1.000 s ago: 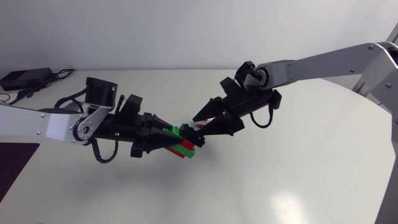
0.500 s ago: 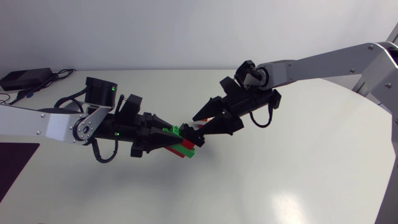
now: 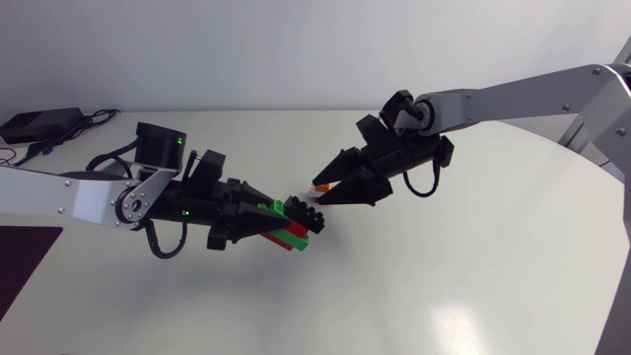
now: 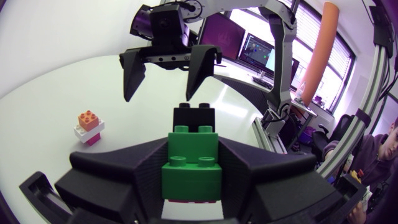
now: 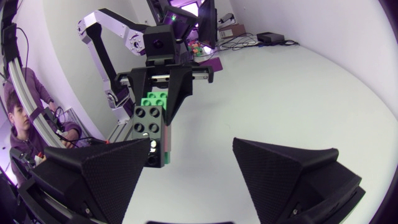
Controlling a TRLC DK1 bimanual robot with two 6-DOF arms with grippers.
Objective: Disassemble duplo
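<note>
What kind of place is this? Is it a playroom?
More likely a robot workbench, perhaps in a lab. Over a plain white table the left gripper clamps a duplo stack, the right gripper hangs open facing it, and a small brick pile sits on the table.

The left arm (image 3: 69,197) lies low across the table, with the left gripper (image 3: 270,223) clamped on the stack (image 3: 297,235). The right arm (image 3: 513,97) slants down toward it, and the right gripper (image 3: 317,192) is spread open just off the stack's tip.
</note>
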